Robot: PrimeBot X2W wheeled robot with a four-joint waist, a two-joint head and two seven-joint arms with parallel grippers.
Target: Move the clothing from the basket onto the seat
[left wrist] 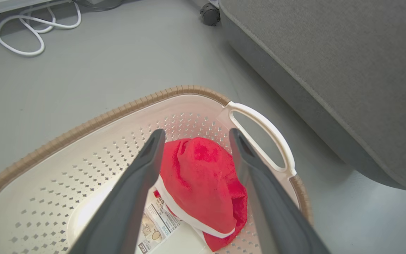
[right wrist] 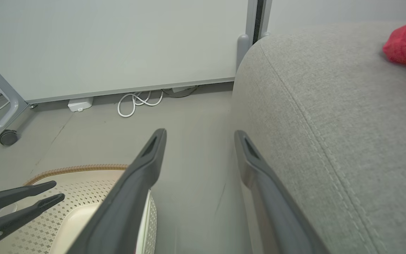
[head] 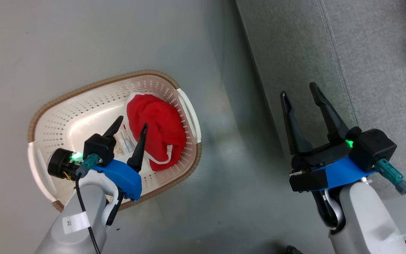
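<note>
The basket (head: 62, 118), rounded cream plastic pierced with small holes, with a brown woven-look rim and two white handles, sat on the smooth grey floor (head: 83, 31) at left-centre of the head view. One bunched piece of soft red clothing (head: 157, 128) with white trim lay against its right wall, partly hiding a printed sticker (head: 124, 141). The left end effector (head: 133, 121) hung over it, fingers spread wide, holding nothing. The right end effector (head: 298, 90), equally wide and empty, hovered by the grey woven seat (head: 347, 53). A second red piece (right wrist: 405, 44), cut off at the right wrist view's upper right, lay on the seat.
</note>
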